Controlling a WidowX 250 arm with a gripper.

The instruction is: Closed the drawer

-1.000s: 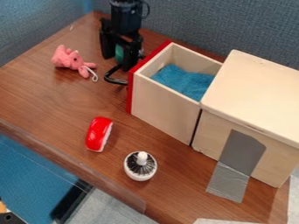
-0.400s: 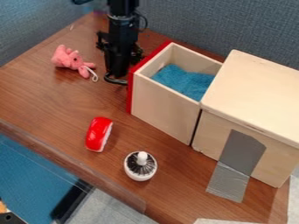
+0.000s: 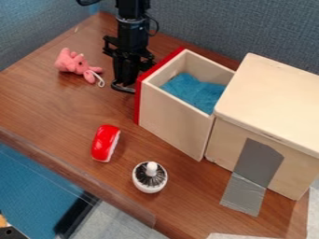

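My black gripper (image 3: 126, 77) hangs down at the upper left, beside the outer face of the drawer's red front (image 3: 139, 95) and close to the drawer's dark handle (image 3: 122, 87). The wooden drawer (image 3: 176, 122) stands pulled out from its box (image 3: 271, 105), tilted slightly against it, with a blue cloth (image 3: 194, 92) inside. Its inner end is at the box's left edge.
A pink plush toy (image 3: 76, 64) lies left of the gripper. Nearer the front edge are a red and white object (image 3: 105, 143) and a white round brush (image 3: 149, 177). Grey tape (image 3: 252, 172) runs from the box to the table; a wall rises behind.
The gripper has turned and lowered a little beside the red front. The drawer has shifted and swung slightly askew, its back end now sitting a little differently against the box.
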